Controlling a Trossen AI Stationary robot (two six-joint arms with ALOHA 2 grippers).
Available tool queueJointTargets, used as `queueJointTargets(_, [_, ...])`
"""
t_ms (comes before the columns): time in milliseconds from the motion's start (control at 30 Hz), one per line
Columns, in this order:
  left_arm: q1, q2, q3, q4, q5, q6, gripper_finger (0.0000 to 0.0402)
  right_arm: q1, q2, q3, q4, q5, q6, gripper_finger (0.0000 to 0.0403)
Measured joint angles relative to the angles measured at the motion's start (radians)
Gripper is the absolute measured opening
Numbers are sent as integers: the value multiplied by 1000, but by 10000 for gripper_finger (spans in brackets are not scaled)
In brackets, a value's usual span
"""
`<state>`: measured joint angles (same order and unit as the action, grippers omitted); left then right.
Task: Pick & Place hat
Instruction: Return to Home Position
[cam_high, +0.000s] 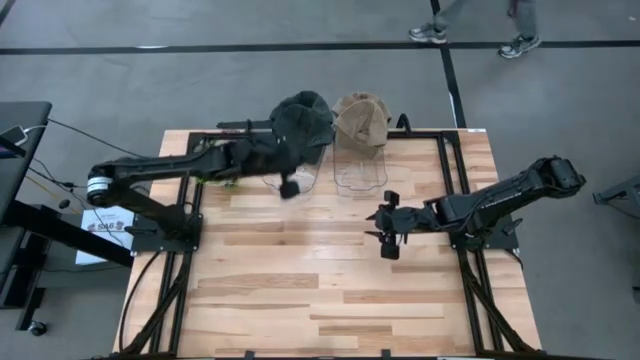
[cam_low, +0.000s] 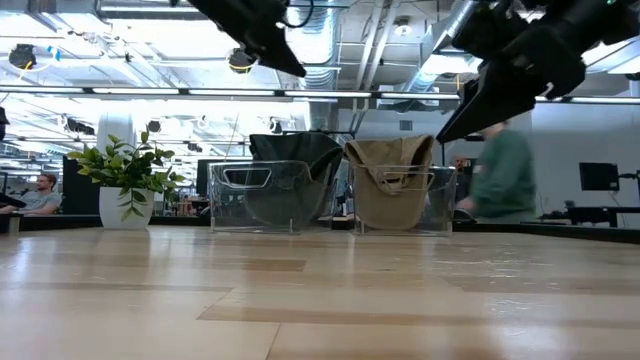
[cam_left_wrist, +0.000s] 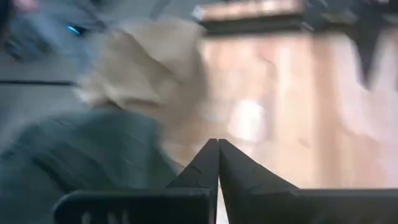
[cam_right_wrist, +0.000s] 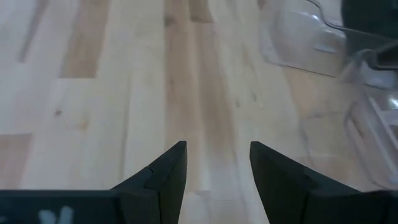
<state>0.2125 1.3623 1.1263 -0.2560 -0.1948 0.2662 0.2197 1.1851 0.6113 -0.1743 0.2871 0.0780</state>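
Observation:
A dark green hat lies draped over the far rim of the left clear bin. A tan hat lies the same way on the right clear bin. In the low view the dark hat and the tan hat hang down into their bins. My left gripper is shut and hovers above the near side of the left bin, clear of the dark hat. My right gripper is open over bare wood nearer the table's right side, holding nothing.
Both bins stand side by side at the table's far edge. Light wood spreads across the middle and near part of the table. A potted plant stands at the table's far left, and people show in the room beyond. A person's feet pass behind the far edge.

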Motion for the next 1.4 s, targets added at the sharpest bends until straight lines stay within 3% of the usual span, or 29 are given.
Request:
queueJointTargets(267, [-180, -86, -200, -31, -4, -183, 8, 95, 0, 0, 59, 2, 19, 168])
queueJointTargets(567, [-359, -365, -612, 321, -18, -396, 8, 241, -92, -2, 187, 27, -105, 168])
queueJointTargets(833, [-531, -589, -891, 513, -132, -521, 8, 278, -423, -259, 366, 27, -124, 167])
queueJointTargets(1133, [-644, -639, -1029, 714, -187, -557, 8, 278, -804, -597, 607, -63, -139, 168])
queueJointTargets(1233, [-664, -637, -1055, 745, -191, -557, 8, 280, -885, -602, 503, -100, -127, 167])
queueJointTargets(1400, [-689, -634, -1106, 831, -209, -556, 8, 310, -937, -603, 479, -124, -155, 168])
